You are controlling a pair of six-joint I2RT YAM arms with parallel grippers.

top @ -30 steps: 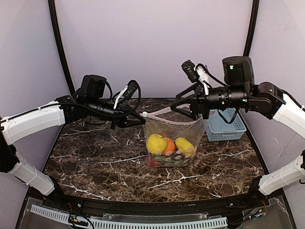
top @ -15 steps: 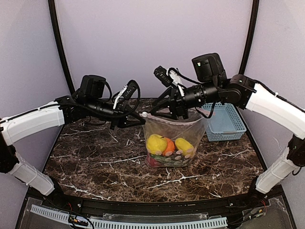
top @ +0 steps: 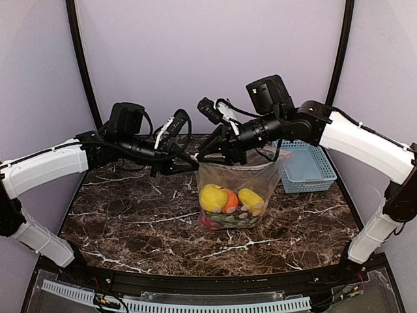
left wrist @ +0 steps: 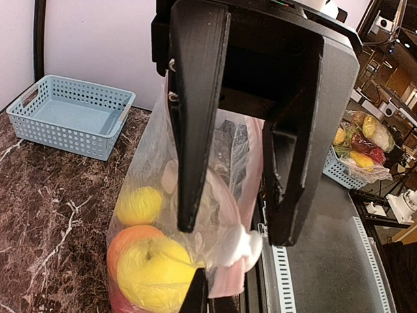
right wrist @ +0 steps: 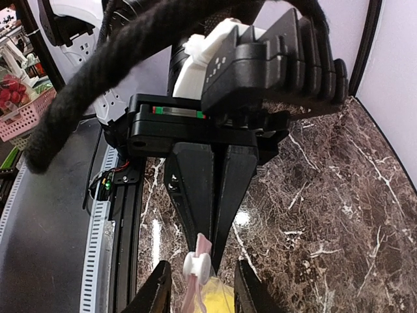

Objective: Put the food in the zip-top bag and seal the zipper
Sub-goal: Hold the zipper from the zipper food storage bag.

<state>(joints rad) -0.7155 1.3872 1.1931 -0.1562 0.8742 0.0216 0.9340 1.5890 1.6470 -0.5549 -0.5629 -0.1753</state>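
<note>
With the left gripper point(top: 193, 163) clamped shut on the zipper point(left wrist: 225, 283), the right gripper point(right wrist: 199, 287), part-open and empty astride the slider point(right wrist: 194, 264), should pinch it squarely before pulling.

A: Overhead view evenly bright, light from above, soft shadows, sharp. Sheen on marble table point(top: 130, 222).
B: Wrist cams: glare on zip-top bag point(left wrist: 155, 150), nearest parts soft, edges slightly bowed.

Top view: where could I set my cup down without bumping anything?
Bare marble table lies left of the bag and along the front, between bag and near edge. Crowded: back right, where the blue basket sits by the bag, and at the bag's mouth, where left pincer and right pincer meet.
</note>
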